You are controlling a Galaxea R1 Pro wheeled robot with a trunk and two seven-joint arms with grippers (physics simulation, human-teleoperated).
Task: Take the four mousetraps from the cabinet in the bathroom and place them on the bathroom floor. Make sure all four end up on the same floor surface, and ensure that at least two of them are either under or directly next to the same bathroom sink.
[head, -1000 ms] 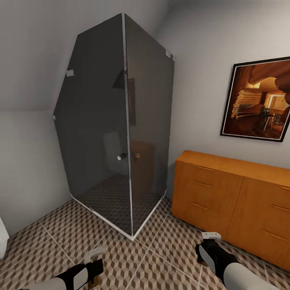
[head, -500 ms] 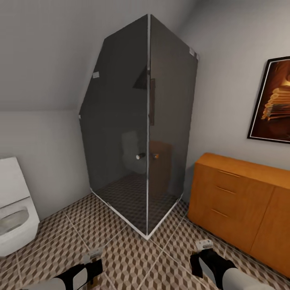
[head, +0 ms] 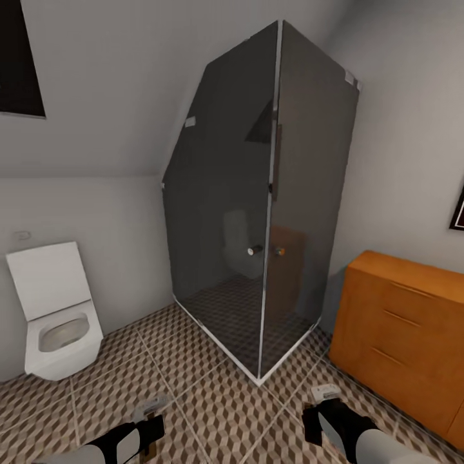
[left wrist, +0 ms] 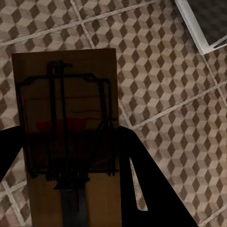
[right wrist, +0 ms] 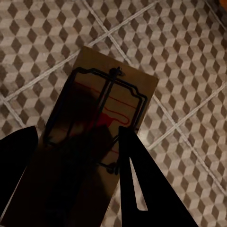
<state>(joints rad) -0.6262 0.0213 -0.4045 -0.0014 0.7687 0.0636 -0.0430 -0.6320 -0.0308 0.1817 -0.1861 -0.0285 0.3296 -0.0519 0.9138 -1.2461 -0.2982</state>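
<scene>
Two mousetraps are in transit: the left gripper (left wrist: 71, 189) is clamped on one mousetrap (left wrist: 66, 123), and the right gripper (right wrist: 75, 179) is clamped on the other trap (right wrist: 101, 127), both held above the bathroom floor (head: 212, 399). Within the last second the head view has swung left, so the cabinet (head: 403, 328) has slid to the right edge, the wall picture is nearly gone and a toilet (head: 58, 322) has come in at the left. I judge the robot is turning to seek the sink. A dark glass shower stall (head: 264, 212) stands in the far corner.

Left end effector (left wrist: 66, 165) grips mousetrap (left wrist: 71, 127) above bathroom floor (left wrist: 161, 61).
</scene>
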